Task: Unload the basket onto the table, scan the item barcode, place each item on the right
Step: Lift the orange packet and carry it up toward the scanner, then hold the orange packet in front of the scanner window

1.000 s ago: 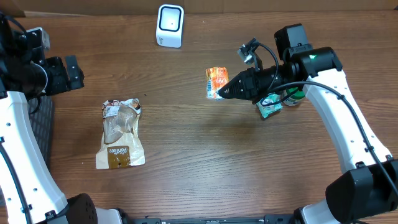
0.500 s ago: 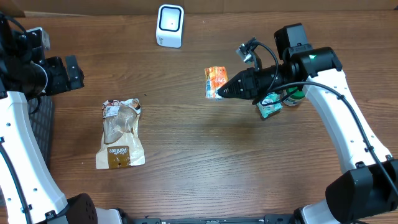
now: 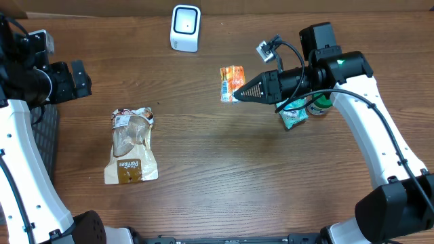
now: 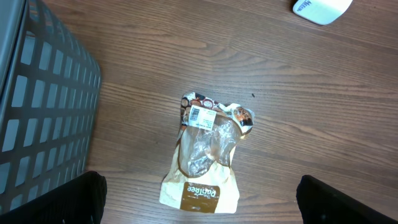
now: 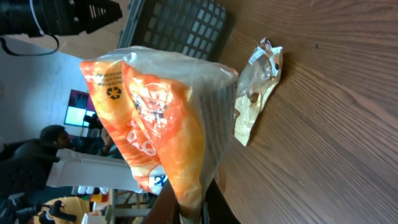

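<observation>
While its jaws are pinched tight on one edge of the orange snack packet [image 3: 231, 83], the right gripper [image 3: 239, 97] holds that packet clear of the table [image 3: 224, 169]. In the right wrist view the two dark fingers [image 5: 163, 208] meet at the bottom of the frame, and the packet [image 5: 158, 118] stands up from between them, crumpled and lightly folded. The right arm comes in from the right edge of the table, its forearm angling up and inward and its wrist turned so the fingers point left along the tabletop. The packet sticks out just past the fingertips, to their upper left. It hangs to the lower right of the white scanner [image 3: 185, 27] and well apart from it. Whether a barcode faces the scanner is hard to tell. A small green packet [image 3: 294, 116] lies under the wrist.

The left gripper [image 3: 82, 80] hangs at the far left with its jaws spread wide and nothing between them, beside a dark basket [image 4: 43, 112]. Its camera looks down on a brown pouch [image 4: 205, 152] lying flat on the wood.
</observation>
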Controlling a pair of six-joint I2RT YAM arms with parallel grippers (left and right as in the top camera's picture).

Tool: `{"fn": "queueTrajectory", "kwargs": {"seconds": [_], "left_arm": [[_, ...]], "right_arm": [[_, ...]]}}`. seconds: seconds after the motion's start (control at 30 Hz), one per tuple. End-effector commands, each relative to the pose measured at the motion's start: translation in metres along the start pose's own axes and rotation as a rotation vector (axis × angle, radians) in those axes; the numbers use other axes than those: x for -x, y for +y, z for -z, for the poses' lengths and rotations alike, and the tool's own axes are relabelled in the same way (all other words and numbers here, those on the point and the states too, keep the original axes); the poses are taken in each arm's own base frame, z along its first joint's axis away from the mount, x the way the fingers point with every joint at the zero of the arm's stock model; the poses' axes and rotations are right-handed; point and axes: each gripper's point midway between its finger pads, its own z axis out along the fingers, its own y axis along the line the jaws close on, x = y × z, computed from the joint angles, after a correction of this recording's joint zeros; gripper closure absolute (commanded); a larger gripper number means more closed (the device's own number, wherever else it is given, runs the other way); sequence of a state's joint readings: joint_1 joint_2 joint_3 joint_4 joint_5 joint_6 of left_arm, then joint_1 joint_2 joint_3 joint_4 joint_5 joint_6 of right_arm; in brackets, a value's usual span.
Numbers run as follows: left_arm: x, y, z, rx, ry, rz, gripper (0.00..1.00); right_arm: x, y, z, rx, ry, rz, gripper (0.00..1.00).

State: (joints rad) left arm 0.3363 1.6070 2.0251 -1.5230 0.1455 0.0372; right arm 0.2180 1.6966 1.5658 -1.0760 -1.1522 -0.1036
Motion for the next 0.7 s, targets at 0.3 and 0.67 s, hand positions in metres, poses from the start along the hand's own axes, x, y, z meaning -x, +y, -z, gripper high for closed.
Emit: {"fn": "queueTrajectory", "kwargs": {"seconds": [0.3, 0.67], "left_arm": [[0.003, 0.0, 0.002, -0.002, -0.011, -0.022, 0.0], [0.003, 0.0, 0.002, -0.002, -0.011, -0.022, 0.0]], "right_arm": [[0.04, -0.009, 0.019, -0.59, -0.068, -0.085, 0.96], [0.149, -0.054, 0.016, -1.14, -0.283, 0.217, 0.96]]}}
